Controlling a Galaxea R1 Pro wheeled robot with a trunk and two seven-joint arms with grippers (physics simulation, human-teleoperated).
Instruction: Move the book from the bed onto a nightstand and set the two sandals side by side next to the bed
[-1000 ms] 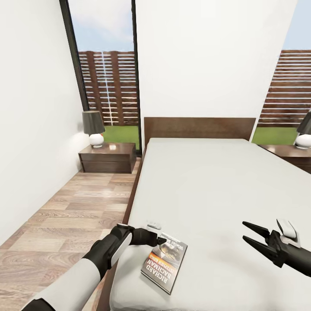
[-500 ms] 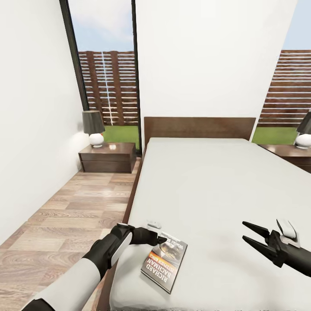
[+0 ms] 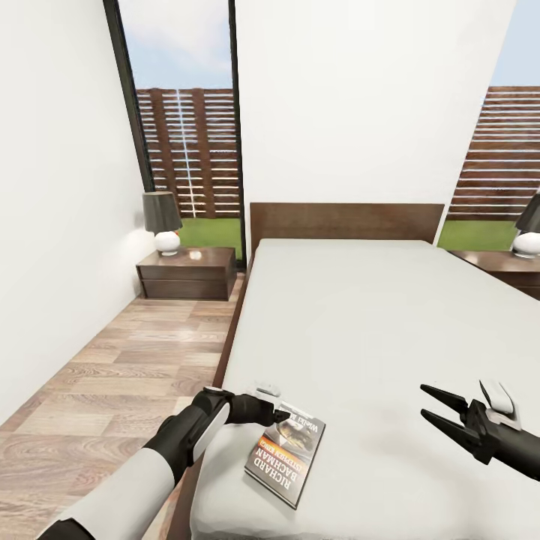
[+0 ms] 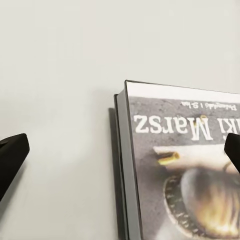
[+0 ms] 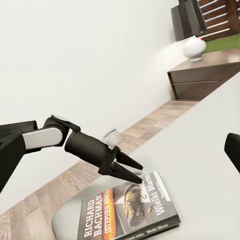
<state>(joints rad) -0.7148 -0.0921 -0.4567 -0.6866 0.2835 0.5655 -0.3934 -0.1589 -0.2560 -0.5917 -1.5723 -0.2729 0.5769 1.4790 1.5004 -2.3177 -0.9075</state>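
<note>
The book (image 3: 286, 456) lies flat on the pale mattress of the bed (image 3: 375, 315), near its front left corner, with its dark pictured cover and orange band facing up. My left gripper (image 3: 281, 415) hovers open right at the book's far edge. In the left wrist view its fingertips (image 4: 12, 155) stand wide apart on either side of the book's corner (image 4: 175, 165). The right wrist view shows that gripper (image 5: 134, 171) just above the book (image 5: 132, 210). My right gripper (image 3: 429, 407) hangs open and empty over the mattress, to the right. The sandals are out of view.
A nightstand (image 3: 187, 274) with a dark-shaded lamp (image 3: 163, 221) stands left of the headboard. A second nightstand (image 3: 502, 266) with its lamp (image 3: 529, 232) is at the right edge. A strip of wood floor (image 3: 127, 360) runs between the bed and the left wall.
</note>
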